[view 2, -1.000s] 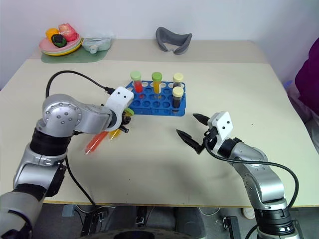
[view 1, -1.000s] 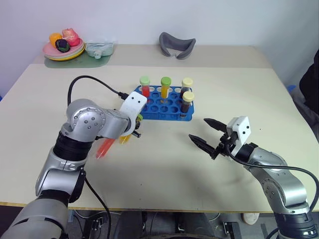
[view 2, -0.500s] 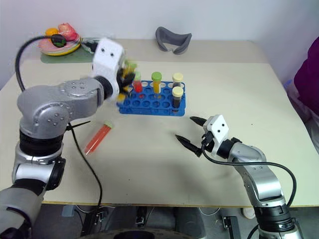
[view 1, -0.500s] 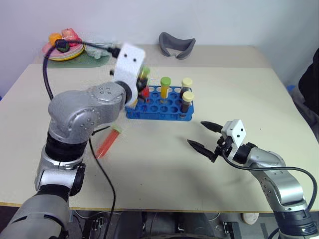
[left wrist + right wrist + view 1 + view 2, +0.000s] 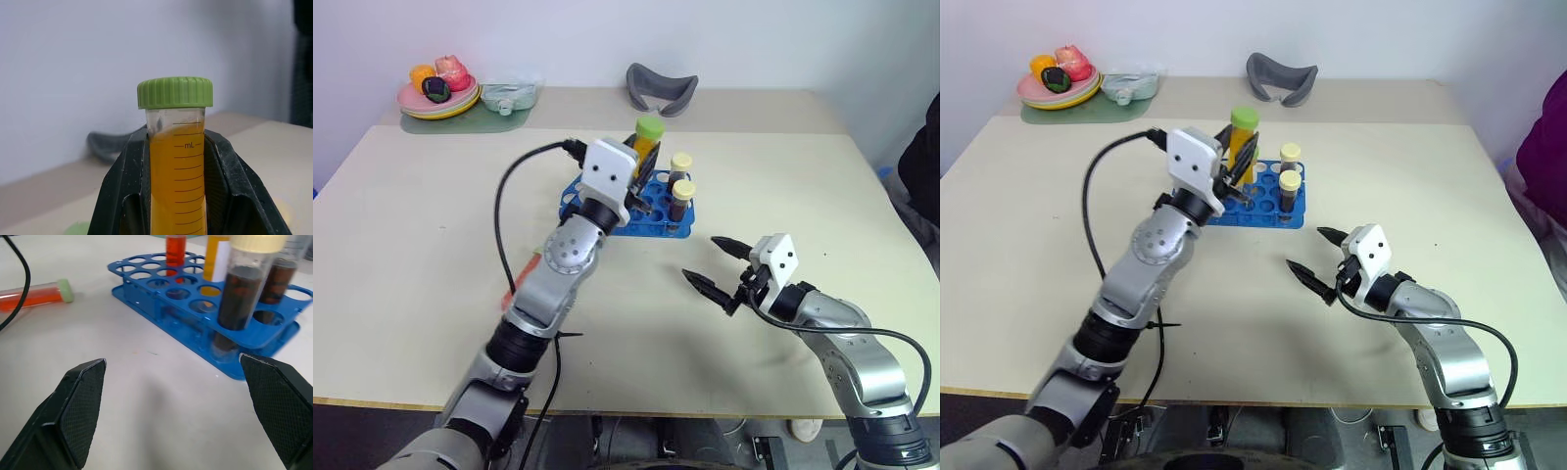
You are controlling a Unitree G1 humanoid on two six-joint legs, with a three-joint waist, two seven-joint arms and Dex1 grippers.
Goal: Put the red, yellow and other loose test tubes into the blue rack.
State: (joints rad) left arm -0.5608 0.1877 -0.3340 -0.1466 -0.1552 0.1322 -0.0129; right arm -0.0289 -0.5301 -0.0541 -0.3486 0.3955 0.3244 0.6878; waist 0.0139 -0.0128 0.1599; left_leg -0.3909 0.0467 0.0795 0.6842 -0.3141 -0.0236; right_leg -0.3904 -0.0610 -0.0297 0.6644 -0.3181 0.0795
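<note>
My left gripper (image 5: pixel 641 176) is shut on a yellow-orange test tube (image 5: pixel 646 145) with a green cap. It holds the tube upright above the middle of the blue rack (image 5: pixel 658 223). The left wrist view shows that tube (image 5: pixel 178 171) between the two black fingers. The rack (image 5: pixel 254 340) holds a red tube, a yellow tube and two dark brown tubes (image 5: pixel 682 194) with cream caps. A red test tube (image 5: pixel 34 298) with a pale green cap lies on the table left of the rack, partly hidden by my left arm. My right gripper (image 5: pixel 701 258) hovers open right of the rack, empty.
A plate of toy food (image 5: pixel 435 98) on a green mat and a clear container (image 5: pixel 509 95) sit at the back left. A grey curved pad (image 5: pixel 661 88) lies at the back centre. A person's sleeve (image 5: pixel 1542 147) shows at the right edge. A black cable (image 5: pixel 504 211) loops from my left wrist.
My left gripper rose from the table with the yellow tube, swung right and turned it upright over the rack. The red tube stayed lying on the table. The right arm kept still.
</note>
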